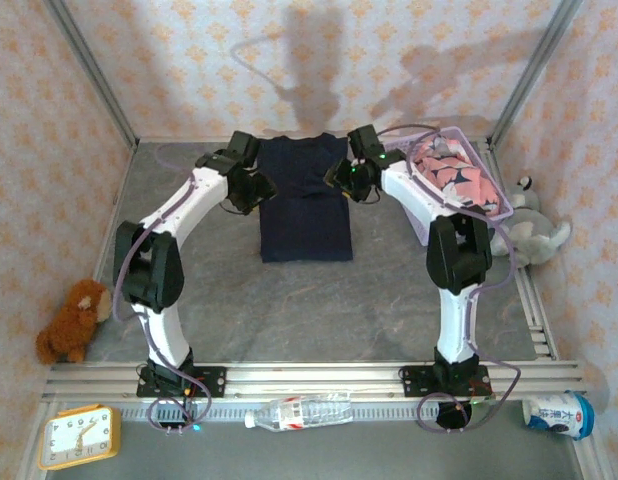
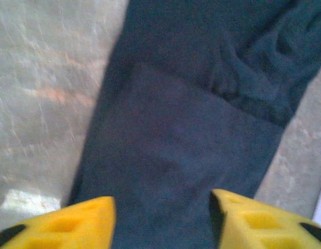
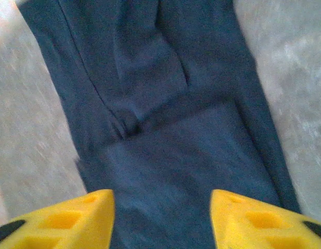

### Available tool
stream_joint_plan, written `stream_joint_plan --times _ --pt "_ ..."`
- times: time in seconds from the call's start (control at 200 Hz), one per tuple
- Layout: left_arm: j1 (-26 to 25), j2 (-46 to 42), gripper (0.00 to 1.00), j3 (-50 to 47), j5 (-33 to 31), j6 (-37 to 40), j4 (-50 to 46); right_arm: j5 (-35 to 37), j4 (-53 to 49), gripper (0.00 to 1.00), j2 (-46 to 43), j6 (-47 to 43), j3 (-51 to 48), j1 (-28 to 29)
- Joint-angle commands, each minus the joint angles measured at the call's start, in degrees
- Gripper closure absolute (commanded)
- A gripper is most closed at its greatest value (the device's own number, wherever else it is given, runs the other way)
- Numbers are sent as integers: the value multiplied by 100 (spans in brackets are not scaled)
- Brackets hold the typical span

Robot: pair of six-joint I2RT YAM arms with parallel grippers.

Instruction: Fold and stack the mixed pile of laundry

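Navy cloth (image 1: 306, 205) lies part-folded on the bench (image 1: 319, 310); the shark-print pink cloth (image 1: 459, 182) waits in the lavender basket (image 1: 476, 152). Left pincer (image 2: 161, 210) and right pincer (image 3: 161, 207) hover half-open, empty. Pinch both far corners evenly, then fold squarely.

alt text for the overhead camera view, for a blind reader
A dark navy cloth lies folded flat at the far middle of a grey table, with the left gripper and right gripper on either side of its far half. A pink shark-print cloth sits in a lavender basket on the right.
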Motion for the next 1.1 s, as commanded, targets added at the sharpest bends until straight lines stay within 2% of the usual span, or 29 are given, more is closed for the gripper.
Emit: stream_joint_plan --times 0.0,0.185,0.33,0.51,0.651,0.771,0.921,1.096 --pt "-375 -62 62 -458 155 116 189 -75 -593 56 -276 -339 -467 354" --pt "-605 44 64 -1422 556 -364 1046 -430 324 65 -346 523 -1614 370" --pt "-568 339 67 -1727 -11 -195 1083 -95 570 69 -204 804 -2134 348" --pt "-579 708 67 -1878 -232 61 983 97 492 69 -206 707 -2349 350" --pt "-701 412 66 -2435 -262 128 1043 261 613 68 -563 748 -2803 441" --pt "-839 -238 65 -3110 -265 146 1110 362 837 67 -946 929 -3380 657" --pt "-906 -914 60 -3930 -249 14 1262 636 920 65 -1298 1148 -3882 1125" --pt "-924 -1637 39 -4400 -247 -59 1221 962 793 60 -1596 1372 -4043 1537"
